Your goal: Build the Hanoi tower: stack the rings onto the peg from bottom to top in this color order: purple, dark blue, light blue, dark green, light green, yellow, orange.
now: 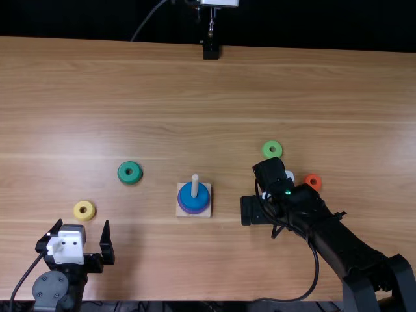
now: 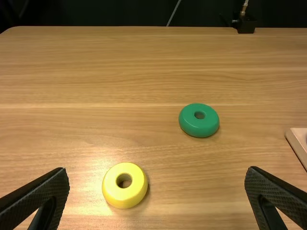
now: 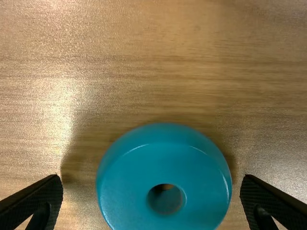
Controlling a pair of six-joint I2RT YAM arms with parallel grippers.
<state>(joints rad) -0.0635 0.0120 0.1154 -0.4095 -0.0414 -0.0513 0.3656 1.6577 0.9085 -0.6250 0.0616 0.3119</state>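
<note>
The right gripper [image 1: 252, 212] has its fingers spread wide astride a light blue plastic ring [image 3: 127, 194], gripping nothing; the left gripper [image 1: 82, 226] gapes empty. Between them, blue [image 1: 195, 201] and purple rings [image 1: 194, 212] encircle a wooden peg [image 1: 195, 184].

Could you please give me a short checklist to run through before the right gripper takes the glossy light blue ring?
1. Round purple ring at the bottom, round dark blue ring above it: ok.
2. Pale upright peg free at its top: ok.
3. Right gripper open, with the light blue ring showing between its fingers: ok.
4. Fingers low enough to close on that ring: ok.
5. Ring already gripped: not ok, both fingers stand apart from it.
6. Left gripper away from the peg: ok.
</note>
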